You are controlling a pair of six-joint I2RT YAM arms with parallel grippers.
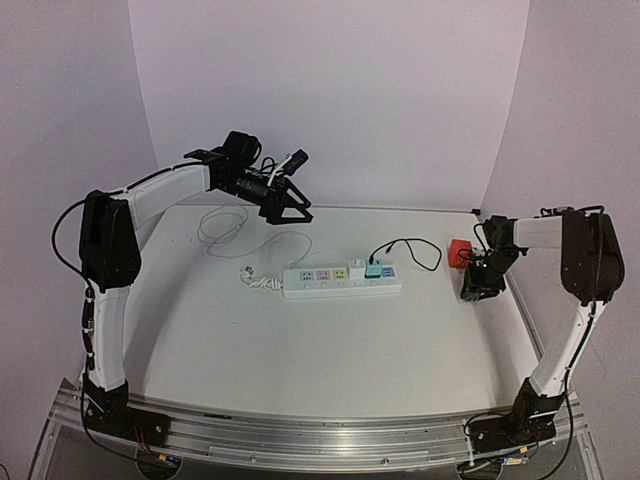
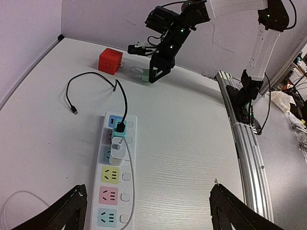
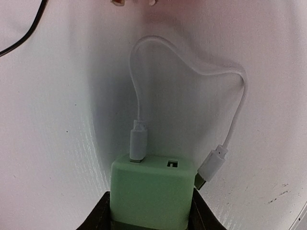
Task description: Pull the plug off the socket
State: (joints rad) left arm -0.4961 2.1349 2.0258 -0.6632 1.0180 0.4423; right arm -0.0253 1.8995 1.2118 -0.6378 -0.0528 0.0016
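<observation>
The socket [image 1: 340, 282] [image 2: 116, 182] is a long white power strip lying mid-table, with coloured outlet labels. A white plug [image 2: 117, 149] and a teal plug [image 2: 120, 127] with a black cable sit in it. A pale green plug [image 3: 151, 191] [image 2: 145, 75] is off the strip, low over the table at the right. My right gripper [image 3: 151, 211] [image 1: 476, 290] is shut on it, and a short white cable [image 3: 192, 67] trails from it. My left gripper [image 1: 290, 205] [image 2: 148, 189] hangs open and empty, high above the strip's left end.
A red cube [image 1: 460, 253] [image 2: 110, 61] stands just behind the right gripper. The white plug's cord [image 1: 235, 232] loops over the table at the back left. The black cable [image 1: 415, 250] curls between the strip and the cube. The table's right edge is close to the right gripper.
</observation>
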